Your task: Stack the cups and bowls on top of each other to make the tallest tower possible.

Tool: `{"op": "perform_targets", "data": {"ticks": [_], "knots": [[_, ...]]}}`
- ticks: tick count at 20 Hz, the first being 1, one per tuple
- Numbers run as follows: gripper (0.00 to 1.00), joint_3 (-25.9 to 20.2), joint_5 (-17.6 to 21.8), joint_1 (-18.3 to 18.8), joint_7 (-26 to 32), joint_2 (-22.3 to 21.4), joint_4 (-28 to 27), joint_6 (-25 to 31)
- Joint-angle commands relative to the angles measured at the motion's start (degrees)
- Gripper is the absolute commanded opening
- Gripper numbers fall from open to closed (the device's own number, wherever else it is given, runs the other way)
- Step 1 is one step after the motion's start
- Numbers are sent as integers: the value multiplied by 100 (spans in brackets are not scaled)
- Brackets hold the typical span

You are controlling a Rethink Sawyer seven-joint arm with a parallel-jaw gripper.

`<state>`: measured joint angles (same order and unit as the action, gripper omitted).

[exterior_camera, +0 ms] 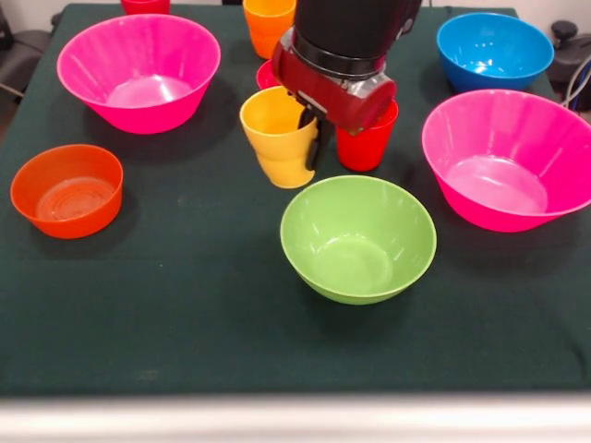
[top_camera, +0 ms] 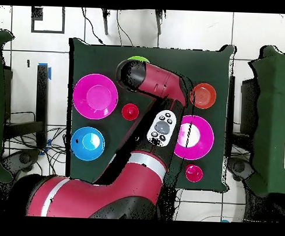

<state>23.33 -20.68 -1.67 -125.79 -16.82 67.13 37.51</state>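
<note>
My gripper [exterior_camera: 309, 138] comes down from the top of the front view and is shut on the right rim of the yellow cup [exterior_camera: 275, 138]. The cup tilts, just behind the lime-green bowl [exterior_camera: 358, 238], which is empty. I cannot tell whether the cup's base touches the cloth. A red cup [exterior_camera: 367, 143] stands right beside the gripper. An orange cup [exterior_camera: 268, 23] and a crimson cup [exterior_camera: 267, 76] sit behind it, partly hidden. The small orange bowl [exterior_camera: 66, 189] is at the left. In the overhead view the arm [top_camera: 160, 88] hides the gripper and the yellow cup.
Two hot-pink bowls sit at the back left [exterior_camera: 138, 69] and at the right [exterior_camera: 508, 157]. A blue bowl [exterior_camera: 494, 48] is at the back right. Another red vessel [exterior_camera: 145, 5] shows at the top edge. The dark green cloth [exterior_camera: 185, 305] covers the table.
</note>
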Motion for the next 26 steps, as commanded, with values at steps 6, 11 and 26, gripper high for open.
{"op": "perform_targets", "data": {"ticks": [6, 11, 26], "knots": [[0, -432, -291, -298, -1338, 401, -154, 109], [0, -279, -398, -427, -1456, 642, -385, 66], [0, -178, -617, -510, -1637, 1190, -869, -130]]}}
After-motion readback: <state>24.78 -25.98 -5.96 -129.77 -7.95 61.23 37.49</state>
